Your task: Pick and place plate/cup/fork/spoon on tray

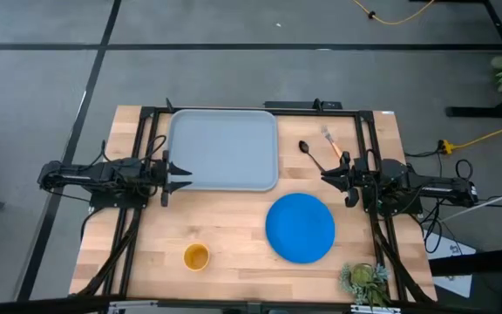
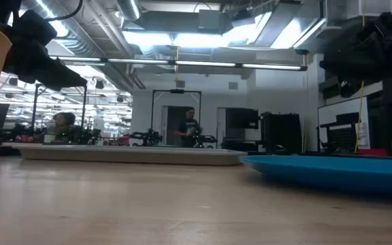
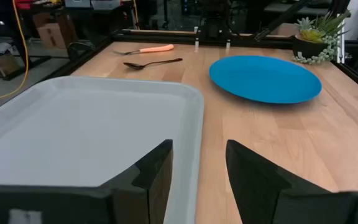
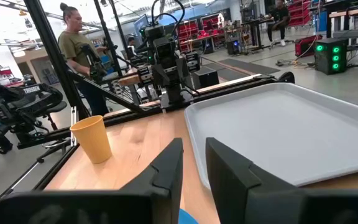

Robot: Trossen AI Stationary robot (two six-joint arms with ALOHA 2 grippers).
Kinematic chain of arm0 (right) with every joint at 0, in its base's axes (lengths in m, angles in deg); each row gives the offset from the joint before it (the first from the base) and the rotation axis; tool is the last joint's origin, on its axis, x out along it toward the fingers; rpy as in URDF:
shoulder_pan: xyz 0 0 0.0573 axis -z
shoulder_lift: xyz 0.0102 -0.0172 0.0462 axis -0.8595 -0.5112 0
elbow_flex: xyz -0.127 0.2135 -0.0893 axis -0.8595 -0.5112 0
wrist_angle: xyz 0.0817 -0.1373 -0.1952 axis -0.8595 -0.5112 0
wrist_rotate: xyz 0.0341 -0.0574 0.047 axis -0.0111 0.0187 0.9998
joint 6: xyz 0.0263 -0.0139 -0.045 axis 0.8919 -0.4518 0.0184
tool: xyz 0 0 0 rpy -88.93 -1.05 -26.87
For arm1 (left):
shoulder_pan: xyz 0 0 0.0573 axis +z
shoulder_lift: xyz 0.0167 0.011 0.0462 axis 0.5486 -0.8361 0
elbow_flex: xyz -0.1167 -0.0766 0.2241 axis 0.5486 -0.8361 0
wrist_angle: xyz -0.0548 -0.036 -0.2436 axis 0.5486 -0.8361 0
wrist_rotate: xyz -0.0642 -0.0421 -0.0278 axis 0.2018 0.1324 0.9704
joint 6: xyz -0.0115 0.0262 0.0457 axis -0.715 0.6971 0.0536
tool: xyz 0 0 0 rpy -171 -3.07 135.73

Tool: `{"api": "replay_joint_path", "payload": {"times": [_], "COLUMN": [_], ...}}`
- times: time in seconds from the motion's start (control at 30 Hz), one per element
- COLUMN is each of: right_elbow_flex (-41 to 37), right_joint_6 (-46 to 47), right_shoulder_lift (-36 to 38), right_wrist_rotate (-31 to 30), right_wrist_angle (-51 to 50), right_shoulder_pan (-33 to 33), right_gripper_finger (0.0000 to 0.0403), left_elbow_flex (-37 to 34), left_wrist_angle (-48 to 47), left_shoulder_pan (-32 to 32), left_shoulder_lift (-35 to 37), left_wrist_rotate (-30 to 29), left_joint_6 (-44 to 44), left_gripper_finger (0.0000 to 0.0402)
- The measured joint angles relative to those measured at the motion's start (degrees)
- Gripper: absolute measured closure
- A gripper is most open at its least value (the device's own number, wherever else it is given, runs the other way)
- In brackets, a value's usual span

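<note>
Left claw – held ajar, empty, at bench's left edge | right claw – likewise ajar, empty, near right edge | tray unloaded

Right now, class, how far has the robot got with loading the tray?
Nothing is done: the tray holds nothing. Nothing is in hand; the left tool and right tool are open. Left: the plate, cup, fork and spoon, all on the table.

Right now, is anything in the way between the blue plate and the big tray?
Nothing visible is. The plate lies on bare table off the tray's corner. The spoon and fork lie beside the tray, off that path. The cup sits far away.
</note>
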Motion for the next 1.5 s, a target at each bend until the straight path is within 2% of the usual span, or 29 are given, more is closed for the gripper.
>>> {"api": "replay_joint_path", "payload": {"times": [0.57, 0.7, 0.8, 1.0, 1.13, 1.23, 1.3, 1.4, 1.5], "right_elbow_flex": [0.0, 0.0, 0.0, 0.01, 0.0, 0.0, 0.04, 0.04, 0.04], "right_joint_6": [-0.17, 2.68, 1.7, 0.06, -1.88, -6.92, -10.96, -13.25, -10.14], "right_shoulder_lift": [-0.02, 0.0, 0.0, -0.02, -0.04, -0.77, -2.13, -5.71, -10.6], "right_wrist_rotate": [-0.04, -0.25, -3.17, -9.9, -10.16, -10.02, -7.51, -1.98, -0.63], "right_wrist_angle": [0.1, 2.63, 6.16, 15.65, 29.31, 43.95, 52.02, 56.27, 56.14], "right_shoulder_pan": [0.02, 0.02, 0.04, 0.07, 0.09, 0.09, 0.09, 0.09, 0.04], "right_gripper_finger": [0.0328, 0.0328, 0.0328, 0.0328, 0.0328, 0.0328, 0.0328, 0.0328, 0.0328], "left_elbow_flex": [0.0, 0.0, 0.0, -0.17, -0.18, -0.16, -0.14, 0.0, -0.03], "left_wrist_angle": [-0.02, 0.0, 0.0, 2.14, 12.29, 25.06, 33.69, 43.08, 47.15], "left_shoulder_pan": [0.0, 0.01, 0.0, 0.02, 0.0, 0.0, 0.02, -0.02, -0.04], "left_shoulder_lift": [-0.02, -0.01, -0.02, -0.02, -0.02, -0.02, -0.02, -1.51, -5.94], "left_wrist_rotate": [-0.02, -0.89, -1.54, -1.21, 1.17, 0.35, -1.29, 5.06, 10.3], "left_joint_6": [0.06, 8.74, 11.29, 10.53, 6.98, 3.86, 3.45, 3.8, 5.38], "left_gripper_finger": [0.0259, 0.0259, 0.0259, 0.0259, 0.0259, 0.0259, 0.0259, 0.0259, 0.0259]}}
